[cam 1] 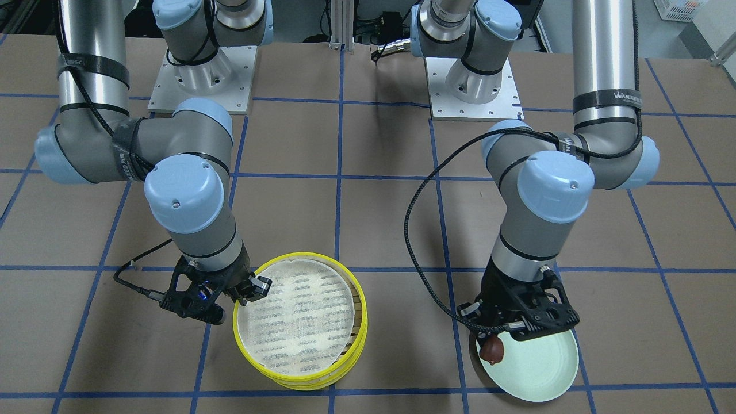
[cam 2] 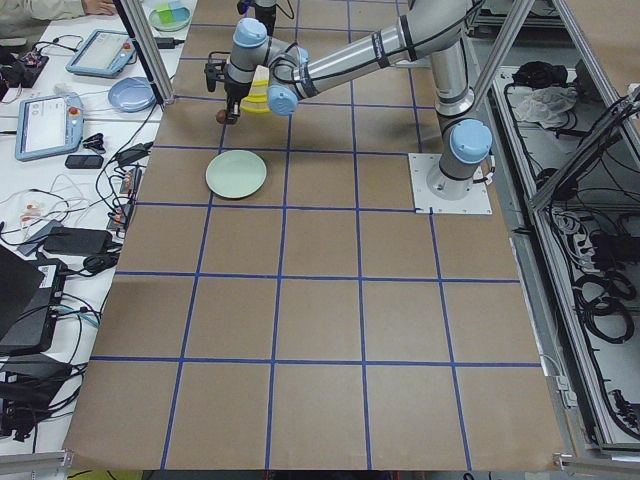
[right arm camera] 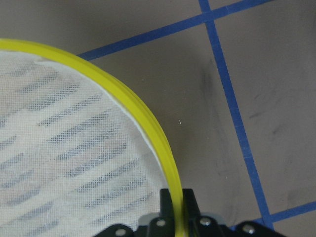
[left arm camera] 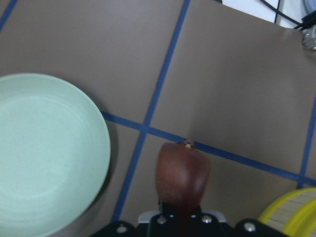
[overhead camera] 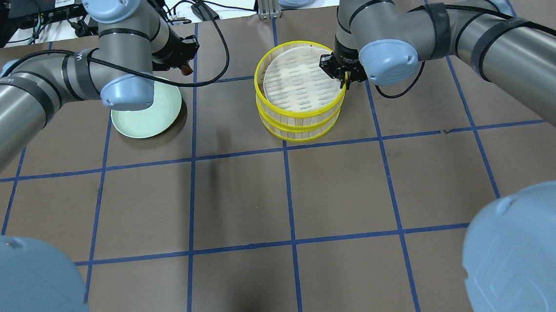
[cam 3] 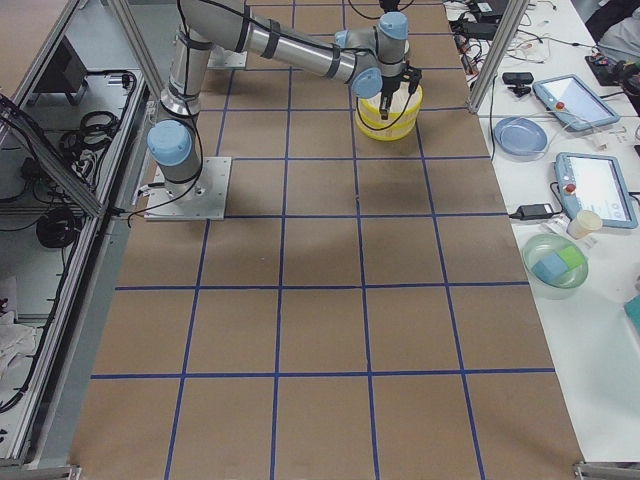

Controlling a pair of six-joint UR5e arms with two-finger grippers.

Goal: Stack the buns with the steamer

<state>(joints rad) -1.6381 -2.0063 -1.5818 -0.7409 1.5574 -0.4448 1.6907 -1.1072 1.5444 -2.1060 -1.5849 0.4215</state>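
The left gripper (cam 1: 495,340) pinched a smooth, blocky reddish-brown bun (left arm camera: 182,172), held in the air just beside a pale green plate (left arm camera: 49,158). The right gripper (right arm camera: 174,200) was clamped on the yellow rim of the mesh-lined top tray (right arm camera: 123,94), which sat stacked on the lower tray (overhead camera: 301,134).

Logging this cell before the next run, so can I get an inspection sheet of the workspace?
Surface: table covered brown, blue tape grid.
Job's things: two steamer tiers stacked; reddish-brown bun held aloft; white bun not seen.
Clutter: empty pale green plate.
Grippers: left gripper shut on the bun, beside the plate; right gripper shut on the top tier's rim.
Cables: a black cable loops off each wrist.
Surroundings: side benches with tablets and bowls.
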